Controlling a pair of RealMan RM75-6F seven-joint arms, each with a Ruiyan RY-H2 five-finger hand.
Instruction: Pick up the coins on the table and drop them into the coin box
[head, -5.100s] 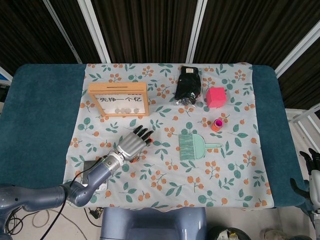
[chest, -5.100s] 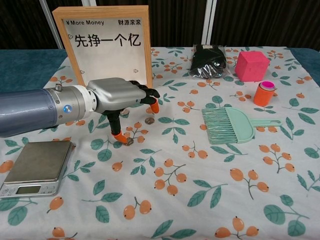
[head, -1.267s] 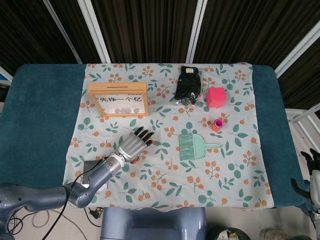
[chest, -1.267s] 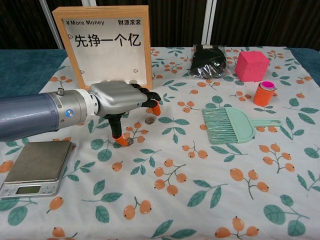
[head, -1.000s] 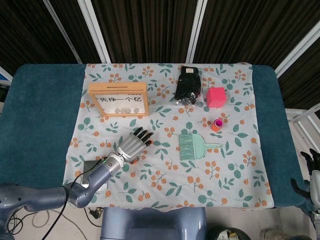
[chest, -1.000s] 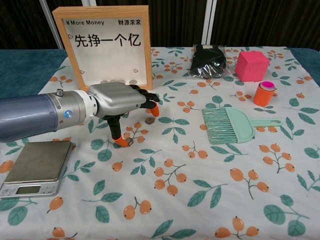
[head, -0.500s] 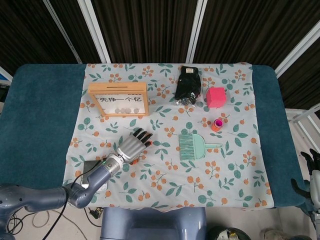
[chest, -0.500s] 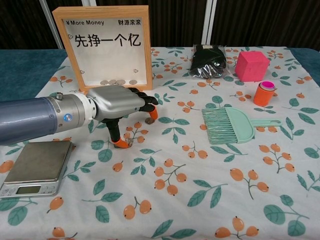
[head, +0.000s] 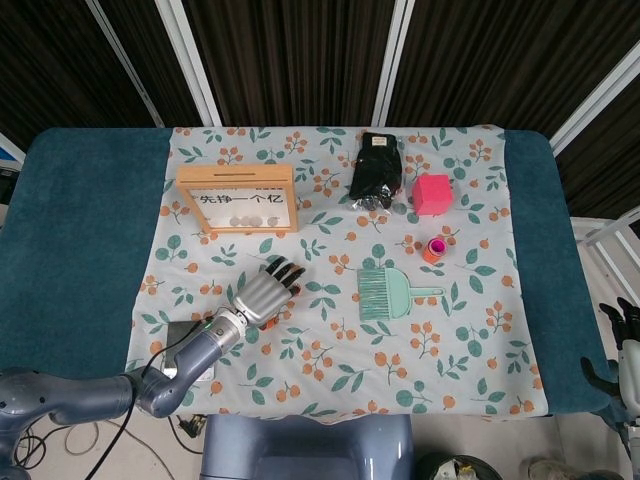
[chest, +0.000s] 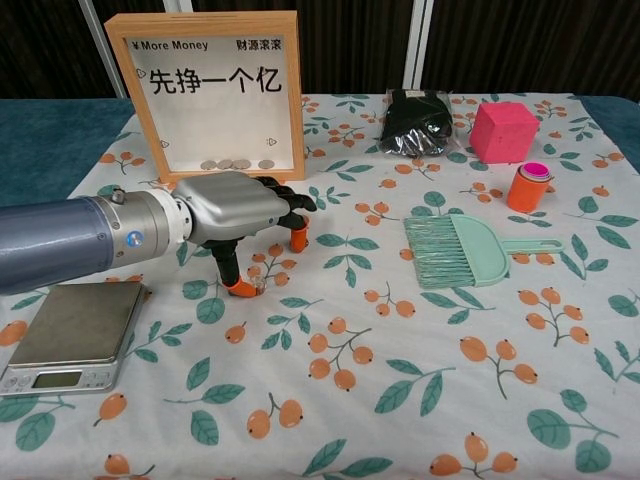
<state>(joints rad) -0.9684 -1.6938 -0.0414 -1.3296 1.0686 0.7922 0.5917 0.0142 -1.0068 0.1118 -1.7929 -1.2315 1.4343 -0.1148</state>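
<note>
The coin box (chest: 215, 95) (head: 237, 199) is a wooden frame with a clear front and stands upright at the back left, with several coins on its floor. In front of it my left hand (chest: 240, 210) (head: 262, 295) reaches down onto the flowered cloth with its fingers spread. Its orange thumb tip (chest: 238, 289) rests beside a small coin (chest: 258, 286). Another orange fingertip (chest: 298, 240) is set down where a second coin lay, and it hides that coin. The hand holds nothing. My right hand (head: 622, 330) hangs off the table's right edge, empty with fingers apart.
A grey scale (chest: 75, 325) lies at the front left near my forearm. A green brush (chest: 460, 250) lies in the middle right. A pink cube (chest: 503, 131), an orange and pink cup (chest: 528, 186) and a black pouch (chest: 418, 121) stand at the back right.
My left hand has sunk toward the cloth and drawn back slightly. Its forward fingertip has come down over the coin that showed beside it before.
</note>
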